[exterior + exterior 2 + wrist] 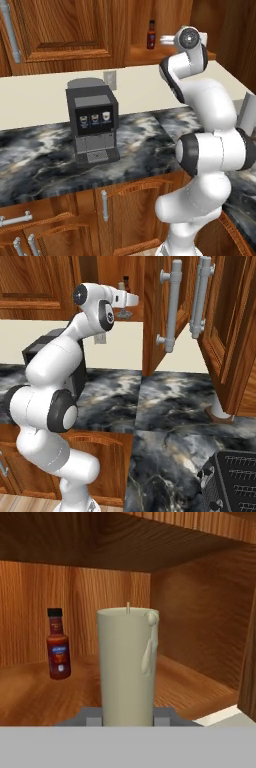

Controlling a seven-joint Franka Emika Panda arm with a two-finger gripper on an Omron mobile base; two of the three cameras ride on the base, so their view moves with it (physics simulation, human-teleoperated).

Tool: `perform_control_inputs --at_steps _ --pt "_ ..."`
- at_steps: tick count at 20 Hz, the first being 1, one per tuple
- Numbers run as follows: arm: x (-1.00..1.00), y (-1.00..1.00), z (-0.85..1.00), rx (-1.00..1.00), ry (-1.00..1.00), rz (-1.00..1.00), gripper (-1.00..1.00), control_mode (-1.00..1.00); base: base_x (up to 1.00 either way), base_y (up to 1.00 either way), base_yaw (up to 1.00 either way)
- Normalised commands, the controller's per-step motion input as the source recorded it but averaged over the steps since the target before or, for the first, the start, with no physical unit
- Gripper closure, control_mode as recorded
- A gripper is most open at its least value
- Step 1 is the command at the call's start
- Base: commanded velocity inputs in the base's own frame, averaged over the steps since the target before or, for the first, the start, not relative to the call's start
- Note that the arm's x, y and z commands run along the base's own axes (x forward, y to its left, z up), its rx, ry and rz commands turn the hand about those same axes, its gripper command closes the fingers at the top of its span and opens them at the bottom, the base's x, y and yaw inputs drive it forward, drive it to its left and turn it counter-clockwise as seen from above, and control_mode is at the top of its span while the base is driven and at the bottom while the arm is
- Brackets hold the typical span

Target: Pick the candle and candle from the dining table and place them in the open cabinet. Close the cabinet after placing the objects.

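Note:
A cream candle (127, 667) with a short wick, a wax drip and a small grey base stands upright right in front of the hand camera, inside the open cabinet (30, 697). My gripper (131, 301) reaches into that wooden compartment, shut on the candle; its fingertips show on either side of the candle. The grey base (123, 314) shows just under the hand at shelf level; whether it touches the shelf I cannot tell. My gripper (167, 40) is to the right of the black-capped bottle. The other candle and the dining table are out of view.
A small red bottle (58, 644) with a blue label stands on the shelf, left of the candle. An open cabinet door (154, 331) with a silver bar handle (172, 306) hangs right of the hand. A coffee machine (92, 122) sits on the black marbled counter (35, 160). A dark rack (232, 481) is lower right.

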Motion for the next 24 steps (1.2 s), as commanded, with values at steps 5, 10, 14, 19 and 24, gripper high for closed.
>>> perform_control_inputs --at_steps 5,10,14,19,24 --pt "0.28 0.00 -0.27 0.00 -0.01 0.01 1.00 -1.00 0.00 0.00 0.00" --pt "0.24 0.00 -0.26 0.00 -0.01 0.02 1.00 -1.00 0.00 0.00 0.00" --pt "0.24 0.00 -0.11 0.00 -0.02 0.01 1.00 -1.00 0.00 0.00 0.00" --pt "0.07 -0.05 0.10 0.00 -0.07 0.00 1.00 -1.00 0.00 0.00 0.00" --pt "0.00 -0.04 0.34 0.00 -0.10 0.00 1.00 -1.00 0.00 0.00 0.00"
